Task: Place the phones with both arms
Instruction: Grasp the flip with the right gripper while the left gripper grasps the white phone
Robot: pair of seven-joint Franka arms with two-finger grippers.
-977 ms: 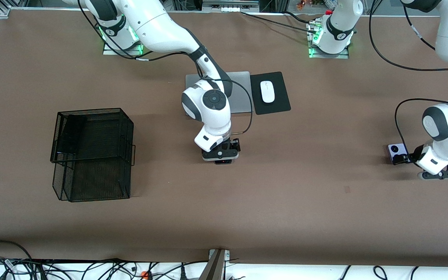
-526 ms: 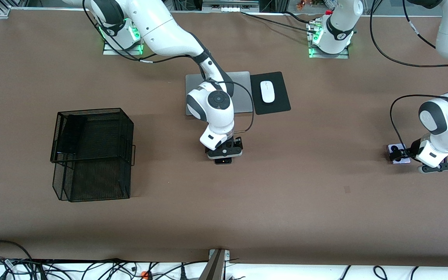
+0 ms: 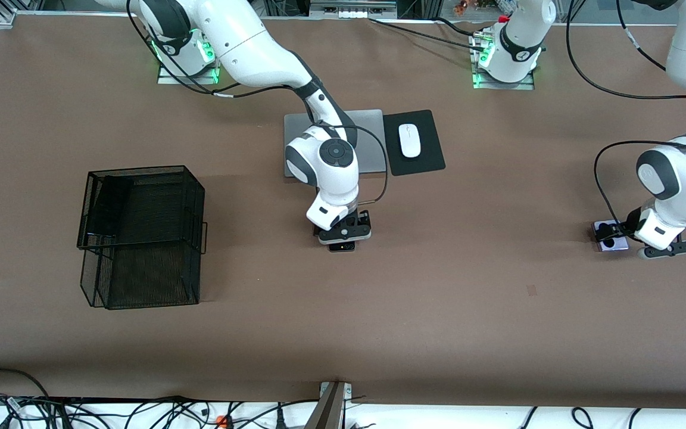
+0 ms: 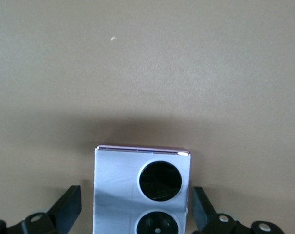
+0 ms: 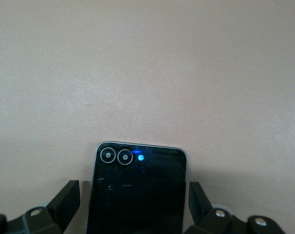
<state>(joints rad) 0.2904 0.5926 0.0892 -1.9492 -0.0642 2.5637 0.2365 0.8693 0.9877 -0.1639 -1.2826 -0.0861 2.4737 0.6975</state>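
so far, little of the job looked finished. the black mesh basket sat in the middle left of the front view, and a long dark shape stood against its inner wall at the upper left, possibly the long black phone, though the mesh made that too murky to tell.

the right gripper sat low at the centre of the front view, straddling the small black phone, which lay flat on the brown table. in the right wrist view its jaws stood apart, one finger on each side of the phone with a sliver of table showing between finger and phone edge, so nothing was clamped.

the left gripper was at the middle right edge of the front view, down over the lilac-white phone. in the left wrist view its jaws were likewise apart, flanking the phone's two long sides without touching, the two black circles facing up.

both small phones therefore remained on the table, well apart from each other and from the basket. by my reading, both grasps, both lifts and both carries were yet to come. the laptop and the white mouse at upper centre played no part.
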